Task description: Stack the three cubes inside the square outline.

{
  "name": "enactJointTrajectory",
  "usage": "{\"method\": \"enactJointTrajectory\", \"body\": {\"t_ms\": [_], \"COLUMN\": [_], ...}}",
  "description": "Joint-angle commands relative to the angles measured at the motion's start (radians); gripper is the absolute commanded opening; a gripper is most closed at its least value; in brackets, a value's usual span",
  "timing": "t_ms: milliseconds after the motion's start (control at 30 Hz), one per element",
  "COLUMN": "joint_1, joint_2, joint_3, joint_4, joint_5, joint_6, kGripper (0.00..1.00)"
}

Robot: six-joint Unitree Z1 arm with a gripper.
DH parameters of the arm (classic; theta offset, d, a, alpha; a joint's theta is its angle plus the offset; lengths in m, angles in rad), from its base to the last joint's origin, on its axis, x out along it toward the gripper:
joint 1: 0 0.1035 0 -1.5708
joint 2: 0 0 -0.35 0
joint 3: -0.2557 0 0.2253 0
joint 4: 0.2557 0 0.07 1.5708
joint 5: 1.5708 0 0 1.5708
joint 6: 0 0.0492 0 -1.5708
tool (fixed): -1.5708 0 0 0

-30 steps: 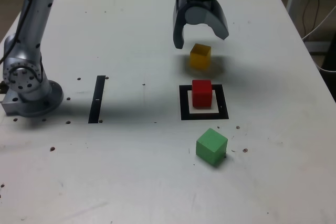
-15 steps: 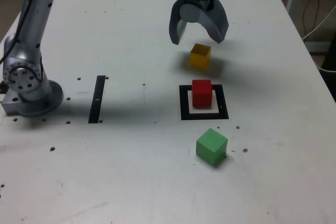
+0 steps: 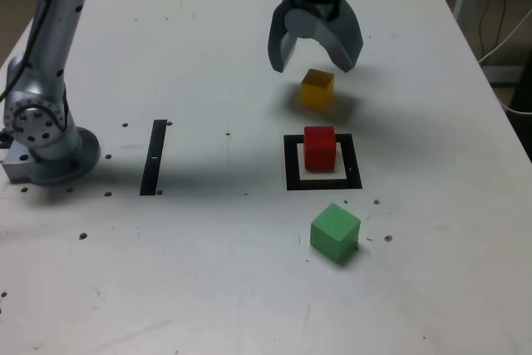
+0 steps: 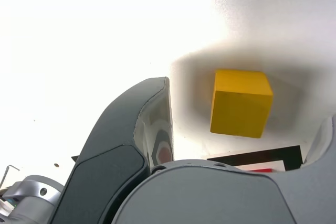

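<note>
White bench [image 3: 208, 288] fills the exterior view, dotted with small dark specks. Arm base [image 3: 41, 135] sits at the bench's edge on the exterior view's left, its link rising out of frame. End effector [image 3: 315, 60] hangs near the far edge, pointing down, jaws spread wide and empty – nothing between them. Black strip [image 3: 154, 156] lies flat just beside the base, toward mid-bench. Square outline [image 3: 291, 174] is mid-bench, black frame with white centre. Green cube [image 3: 335, 231] stands on bare bench just nearer than the outline, outside it, turned a little off square. Red cube [image 3: 319, 147] stands upright inside the outline, toward its far side. Yellow cube [image 3: 317, 89] sits on bare bench just beyond the outline, right below the open jaws, not touching them. Wrist view – yellow cube [image 4: 240, 103] in shadow between the two dark fingers [image 4: 126, 156], gaps on both sides; a bit of the outline [image 4: 257, 157] shows below it in the picture.
</note>
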Motion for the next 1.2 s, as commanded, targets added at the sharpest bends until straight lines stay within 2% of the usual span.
{"method": "enactJointTrajectory", "body": {"t_ms": [0,500,700,833,1067,1167], "joint_1": [-0.003,-0.022,-0.031,-0.032,-0.039,-0.044], "joint_2": [0.003,0.077,0.091,0.101,0.102,0.101], "joint_3": [0.008,0.024,0.018,0.012,0.008,0.006], "joint_4": [-0.009,-0.058,-0.06,-0.061,-0.066,-0.068], "joint_5": [0.001,-0.009,-0.01,-0.008,0.011,0.017], "joint_6": [-0.004,-0.014,-0.026,-0.035,-0.06,-0.064], "kGripper": [0.99,0.97,0.91,0.78,0.45,0.35]}}
